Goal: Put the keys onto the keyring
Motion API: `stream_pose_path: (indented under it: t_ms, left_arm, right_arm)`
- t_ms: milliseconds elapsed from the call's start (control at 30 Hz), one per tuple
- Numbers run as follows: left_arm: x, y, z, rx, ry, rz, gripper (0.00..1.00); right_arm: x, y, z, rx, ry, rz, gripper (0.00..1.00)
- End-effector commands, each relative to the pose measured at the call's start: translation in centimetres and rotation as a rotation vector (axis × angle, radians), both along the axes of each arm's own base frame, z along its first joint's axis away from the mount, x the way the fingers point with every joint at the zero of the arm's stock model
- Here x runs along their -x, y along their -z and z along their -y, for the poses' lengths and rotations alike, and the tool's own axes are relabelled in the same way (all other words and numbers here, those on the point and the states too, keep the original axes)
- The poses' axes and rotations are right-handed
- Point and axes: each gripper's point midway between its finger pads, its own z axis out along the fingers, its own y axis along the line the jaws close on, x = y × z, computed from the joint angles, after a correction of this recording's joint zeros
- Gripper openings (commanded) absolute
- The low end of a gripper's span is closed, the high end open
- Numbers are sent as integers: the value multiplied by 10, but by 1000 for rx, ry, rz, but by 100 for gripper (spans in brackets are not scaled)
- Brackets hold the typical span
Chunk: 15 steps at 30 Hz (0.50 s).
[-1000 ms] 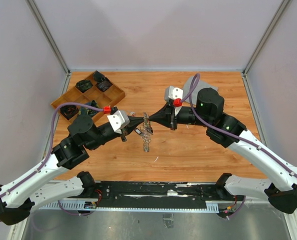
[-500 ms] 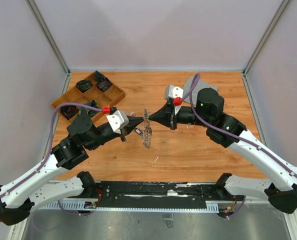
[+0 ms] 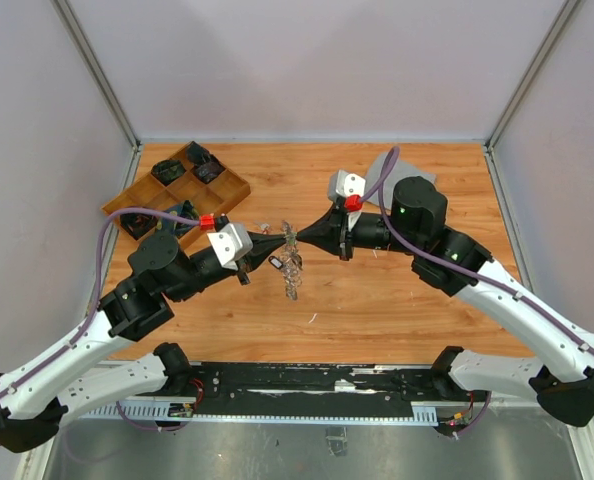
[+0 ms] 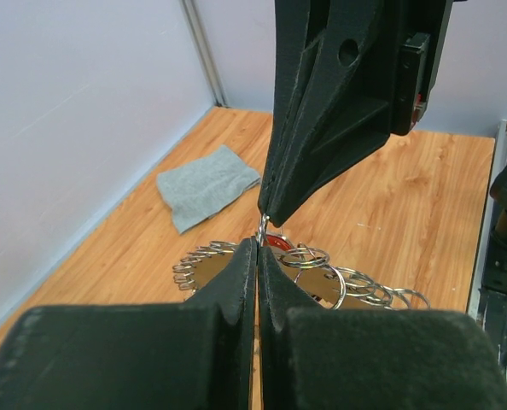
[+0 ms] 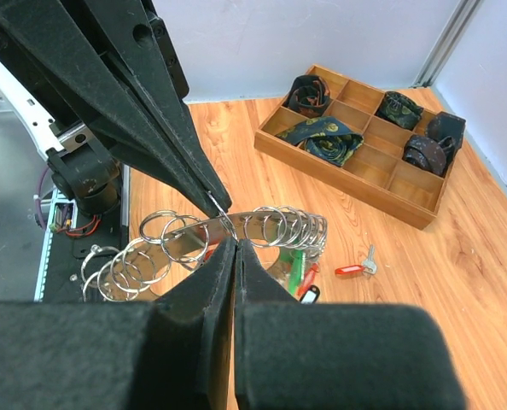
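Note:
The keyring (image 3: 293,262) hangs in the air between my two grippers, a flat silver band fringed with several small split rings. In the right wrist view the keyring (image 5: 262,226) carries keys with a green tag (image 5: 297,270), a red tag and a black tag (image 5: 309,295) hanging under it. My left gripper (image 3: 280,243) is shut on one small ring at its rim (image 4: 262,227). My right gripper (image 3: 299,237) is shut on the keyring from the opposite side, tip to tip with the left. A loose key with a red tag (image 5: 353,268) lies on the table.
A wooden compartment tray (image 3: 175,190) with dark bundles stands at the back left, and it also shows in the right wrist view (image 5: 364,149). A grey cloth (image 4: 206,184) lies at the back right, partly behind the right arm (image 3: 417,215).
My left arm has drawn back a little to the left. The keyring has lifted slightly and hangs shorter between the two grippers. The right arm has hardly moved.

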Motion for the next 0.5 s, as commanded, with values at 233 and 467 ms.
stream_pose_path:
  t_ms: [233,467]
  left_arm:
    - [14,-36,1,119,60,69,1]
    - [20,-41,0,167,81,60,1]
  right_arm:
    - [8,-9,-5,10,-57,0,11]
    - [17,-27,11,-31,-48,101,21]
